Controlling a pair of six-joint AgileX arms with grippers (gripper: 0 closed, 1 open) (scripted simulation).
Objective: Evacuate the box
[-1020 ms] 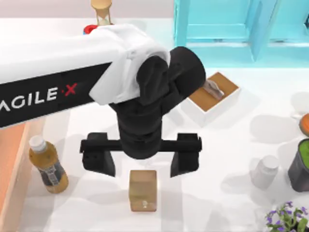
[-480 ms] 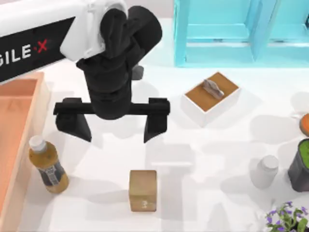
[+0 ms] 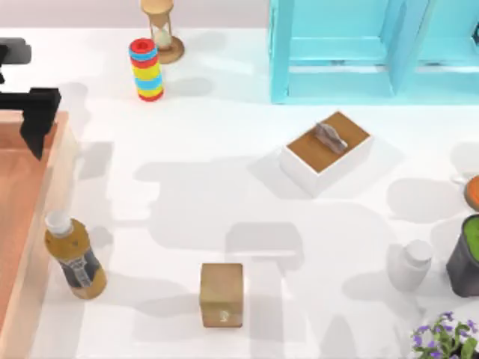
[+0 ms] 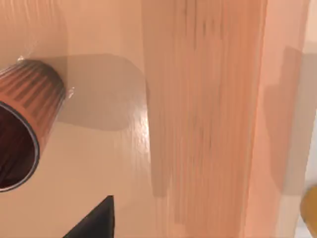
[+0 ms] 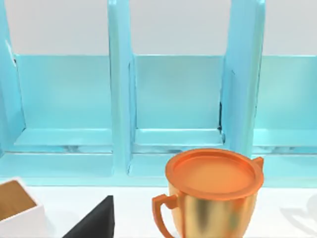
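The box (image 3: pixel 46 224) is a big orange-brown wooden crate at the table's left edge, partly cut off by the top view. My left gripper (image 3: pixel 7 101) hangs over its far end, open, with one black finger (image 3: pixel 39 123) above the crate's wall. In the left wrist view a ribbed copper cup (image 4: pixel 25 134) stands upright on the box floor beside the thick wall (image 4: pixel 218 124), and a fingertip (image 4: pixel 96 223) is a short way from it. My right gripper is open and parked, its fingertip (image 5: pixel 94 223) facing a cyan shelf (image 5: pixel 173 99).
Just outside the box stands a yellow-brown bottle (image 3: pixel 73 258). A tan block (image 3: pixel 221 294) sits front centre and a white lidded box (image 3: pixel 327 152) right of centre. A ring stack (image 3: pixel 147 69), an hourglass (image 3: pixel 160 26) and the shelf (image 3: pixel 352 52) line the back. A gold cup (image 5: pixel 213 193) stands near the right gripper.
My left arm has swung from above the tan block at the table's middle to the far left, over the box. The gripper stayed open. The things on the table have not moved.
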